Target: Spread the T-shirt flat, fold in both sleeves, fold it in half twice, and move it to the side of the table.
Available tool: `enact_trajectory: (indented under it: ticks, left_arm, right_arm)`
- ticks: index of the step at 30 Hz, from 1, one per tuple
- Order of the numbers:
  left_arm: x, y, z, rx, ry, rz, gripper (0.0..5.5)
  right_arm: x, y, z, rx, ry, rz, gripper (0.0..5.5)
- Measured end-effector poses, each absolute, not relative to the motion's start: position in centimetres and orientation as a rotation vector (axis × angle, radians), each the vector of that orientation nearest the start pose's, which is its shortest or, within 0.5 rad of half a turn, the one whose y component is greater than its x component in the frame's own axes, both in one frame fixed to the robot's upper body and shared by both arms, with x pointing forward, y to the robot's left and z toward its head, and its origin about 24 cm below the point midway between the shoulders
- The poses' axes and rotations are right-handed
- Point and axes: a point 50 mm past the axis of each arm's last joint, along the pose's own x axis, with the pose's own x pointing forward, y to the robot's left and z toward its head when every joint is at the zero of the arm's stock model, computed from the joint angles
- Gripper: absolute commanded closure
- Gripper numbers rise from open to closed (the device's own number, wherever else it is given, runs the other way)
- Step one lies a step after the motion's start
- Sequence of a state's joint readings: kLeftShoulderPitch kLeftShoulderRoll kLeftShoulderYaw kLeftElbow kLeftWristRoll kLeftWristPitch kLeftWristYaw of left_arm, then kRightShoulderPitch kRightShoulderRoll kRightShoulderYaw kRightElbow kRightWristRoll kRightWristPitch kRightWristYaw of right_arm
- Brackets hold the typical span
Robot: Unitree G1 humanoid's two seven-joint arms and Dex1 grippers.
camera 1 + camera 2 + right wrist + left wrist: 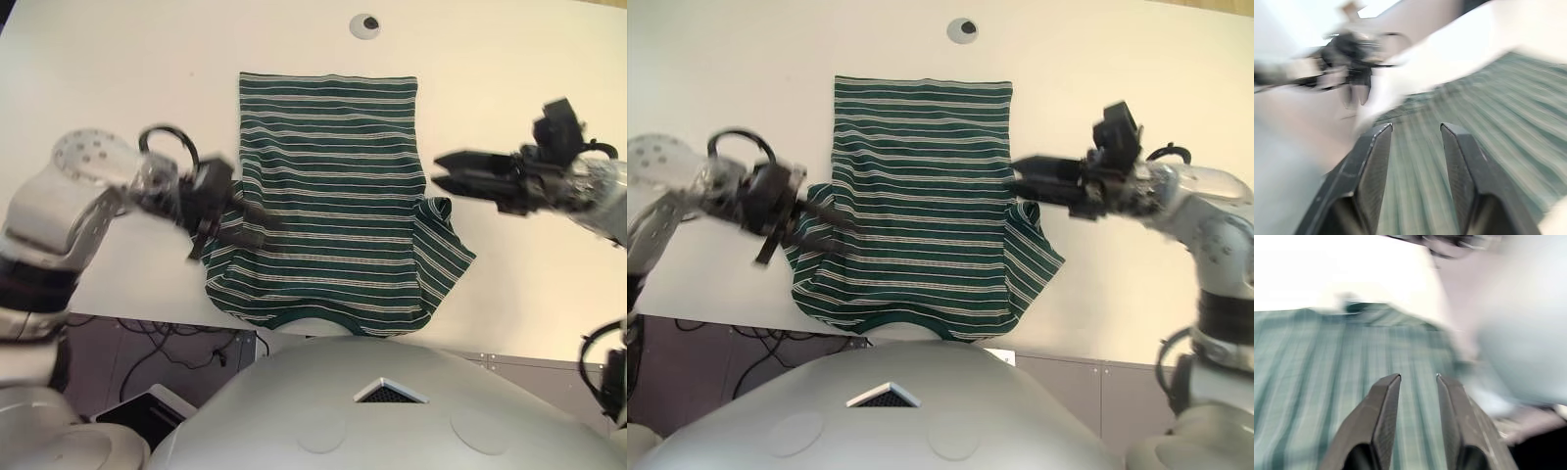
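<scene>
We see a dark green T-shirt with thin white stripes [328, 186] lying on the white tabletop [127, 69], with its hem toward the far edge and its neckline at the near edge. Its right sleeve [446, 250] lies rumpled, jutting from the shirt's right side. We cannot make out the left sleeve. The left gripper [1419, 378] hangs over that side of the shirt, its two black fingers parted with nothing between them. The right gripper [438, 173] is just beside the shirt's right edge, its fingers likewise spread and empty. A small round grey-and-black object [364, 26] sits near the far edge, beyond the hem. We cannot tell what it is.
</scene>
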State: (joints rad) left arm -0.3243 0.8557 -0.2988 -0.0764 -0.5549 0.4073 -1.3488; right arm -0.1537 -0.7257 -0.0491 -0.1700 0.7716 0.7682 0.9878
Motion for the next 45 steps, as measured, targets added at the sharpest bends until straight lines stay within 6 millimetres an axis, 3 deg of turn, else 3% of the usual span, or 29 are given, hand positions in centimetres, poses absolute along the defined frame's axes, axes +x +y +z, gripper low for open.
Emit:
enact_trajectory:
  ticks: [4,7,9,11,13,15,17,18,21,23,24,28,30,32,35,45]
  left_arm:
    - [30.7,18.5,5.3,0.543,0.613,-1.136,4.19]
    - [34.7,16.7,5.9,0.842,0.504,-0.986,4.19]
    - [36.4,15.4,5.7,1.004,0.425,-0.854,4.19]
    - [37.3,14.5,5.2,1.098,0.332,-0.715,4.19]
    - [37.7,15.1,5.2,1.041,0.288,-0.61,4.19]
    - [38.5,17.8,7.0,0.746,0.233,-0.439,4.19]
    - [38.2,22.7,8.7,0.528,0.23,-0.36,4.19]
    - [37.6,24.0,8.7,0.457,0.238,-0.378,3.98]
    - [33.4,27.7,4.9,0.192,0.436,-0.485,3.55]
    - [30.6,29.1,3.1,0.036,0.542,-0.497,3.21]
    - [30.1,29.4,3.2,0.004,0.55,-0.496,3.16]
    - [28.4,29.4,3.4,-0.094,0.617,-0.479,3.16]
    - [27.4,29.0,3.0,-0.164,0.669,-0.452,3.16]
    - [26.3,28.2,2.7,-0.3,0.706,-0.449,3.16]
    - [25.4,27.6,3.2,-0.416,0.729,-0.461,3.68]
    - [24.8,26.1,2.4,-0.499,0.714,-0.441,5.33]
  right_arm:
    - [29.0,-18.0,6.6,0.055,0.497,0.954,3.68]
    - [31.8,-16.6,3.7,-0.082,0.615,0.853,3.68]
    - [34.2,-16.3,4.0,-0.198,0.604,0.759,3.68]
    - [36.1,-17.2,4.4,-0.313,0.582,0.606,3.68]
    - [36.9,-18.1,4.4,-0.349,0.554,0.48,3.68]
    - [36.9,-20.8,3.9,-0.351,0.516,0.28,3.68]
    - [37.0,-22.3,4.6,-0.174,0.427,0.232,3.68]
    - [37.1,-22.9,5.4,-0.115,0.373,0.232,3.64]
    - [36.9,-23.4,7.5,0.057,0.147,0.285,3.64]
    - [35.0,-24.0,7.1,0.135,0.077,0.295,3.64]
    - [34.1,-24.2,6.9,0.162,0.07,0.296,3.64]
    - [30.3,-24.5,6.8,0.228,0.066,0.314,3.64]
    - [29.3,-24.5,7.1,0.246,0.088,0.316,3.64]
    - [29.3,-24.6,8.2,0.248,0.079,0.308,3.64]
    - [29.2,-24.1,8.7,0.249,0.093,0.33,3.64]
    - [28.7,-24.4,8.8,0.258,0.112,0.321,3.64]
